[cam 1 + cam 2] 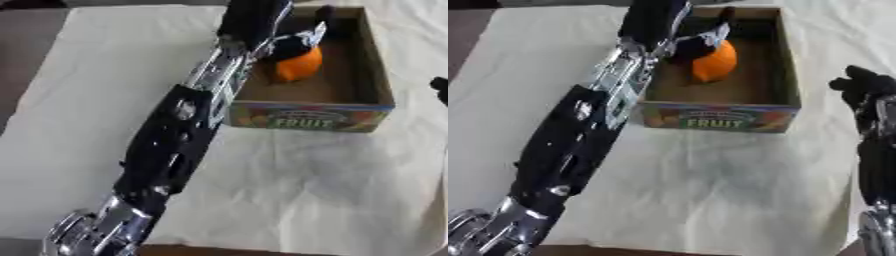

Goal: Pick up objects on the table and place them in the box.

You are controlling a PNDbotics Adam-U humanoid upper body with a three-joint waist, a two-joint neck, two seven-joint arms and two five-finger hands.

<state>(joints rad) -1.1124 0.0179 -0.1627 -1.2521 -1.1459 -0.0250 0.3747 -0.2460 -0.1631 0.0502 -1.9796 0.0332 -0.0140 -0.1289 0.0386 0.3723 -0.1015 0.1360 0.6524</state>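
Our left hand (697, 42) reaches over the near-left wall of the box (791, 75), fingers open above the orange fruit (717, 62), which sits inside the box toward its far left part (whether it touches the floor we cannot tell). The box, marked FRUIT on its front, stands on a pale cloth (737, 190). Our right hand (866, 90) shows at the right edge, beside the box; its fingers stand open.
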